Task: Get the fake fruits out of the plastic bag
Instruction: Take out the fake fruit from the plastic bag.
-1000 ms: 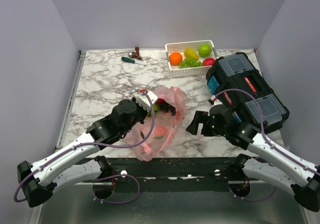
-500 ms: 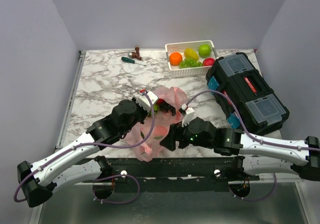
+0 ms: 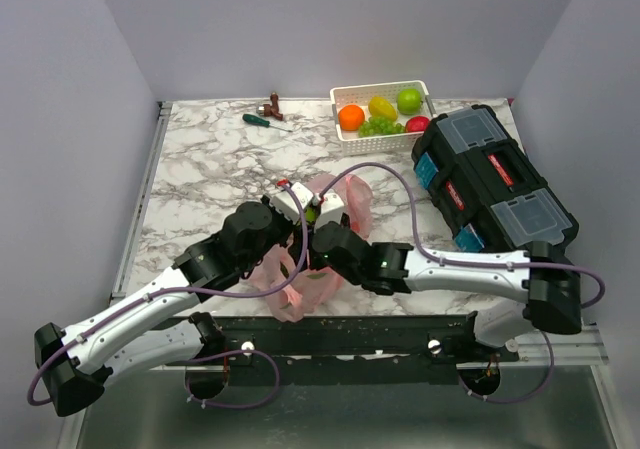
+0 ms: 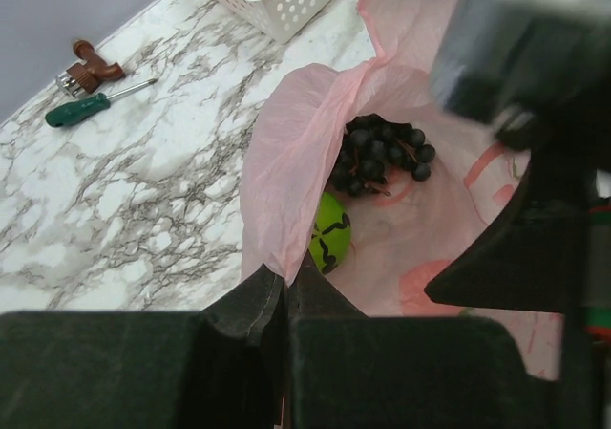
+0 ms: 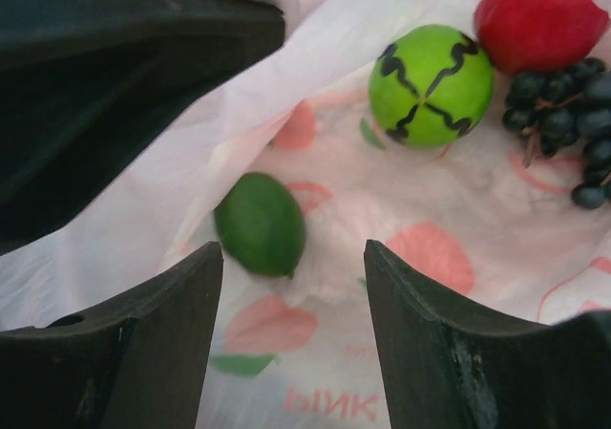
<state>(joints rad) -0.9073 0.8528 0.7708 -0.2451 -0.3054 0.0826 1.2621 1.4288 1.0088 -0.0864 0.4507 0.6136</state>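
The pink plastic bag [image 3: 356, 201] lies mid-table, its mouth held up. My left gripper [image 4: 284, 281] is shut on the bag's rim [image 4: 286, 152]. My right gripper [image 5: 291, 247] is open inside the bag [image 5: 401, 353], just above a dark green fruit [image 5: 260, 224]. Beyond it lie a light green fruit with black lines [image 5: 431, 85], a red apple [image 5: 539, 18] and a dark grape bunch [image 5: 563, 123]. The left wrist view also shows the grapes [image 4: 382, 152] and the light green fruit [image 4: 329, 243]. From above, my right arm [image 3: 340, 249] covers the bag's mouth.
A white basket [image 3: 345, 93] at the back holds an orange [image 3: 351, 117], lemon [image 3: 382, 106], green apple [image 3: 409, 99], green grapes [image 3: 378, 126] and a red apple [image 3: 417, 124]. A black toolbox [image 3: 490, 179] stands at the right. A green-handled screwdriver [image 3: 265, 120] lies at the back.
My right arm swung left from beside the toolbox and its open gripper went into the bag's mouth. My left gripper kept its hold on the rim.
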